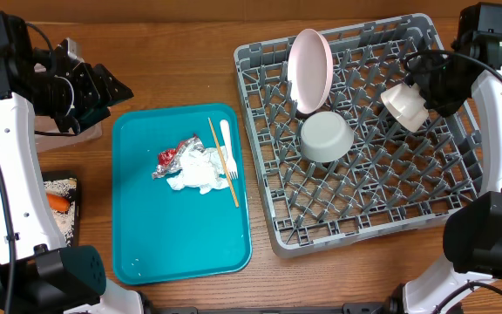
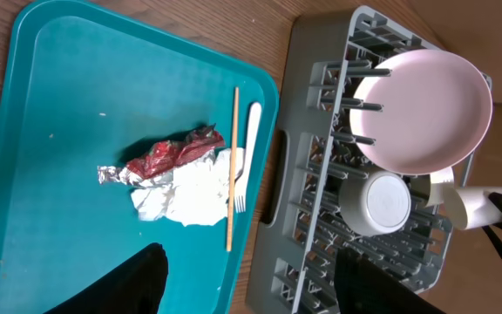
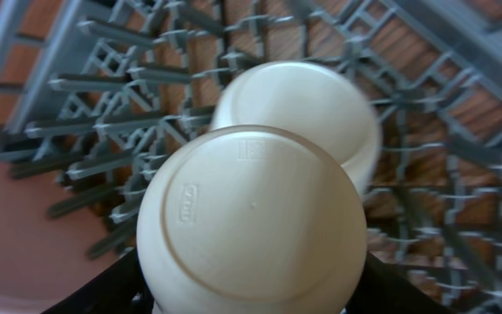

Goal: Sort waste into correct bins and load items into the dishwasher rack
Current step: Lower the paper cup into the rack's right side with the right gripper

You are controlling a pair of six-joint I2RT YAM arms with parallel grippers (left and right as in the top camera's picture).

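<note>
- Left tool, bottom of left wrist frame: I see it open, empty.
- Right tool, frame bottom: grips white round cup above grey lattice rack.

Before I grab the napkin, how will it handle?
The napkin is crumpled and loose, so it will probably squash when gripped and weigh almost nothing. The wrapper overlaps one edge, and the fork tines and stick lie across the other, so lifting it may drag those along.
</note>
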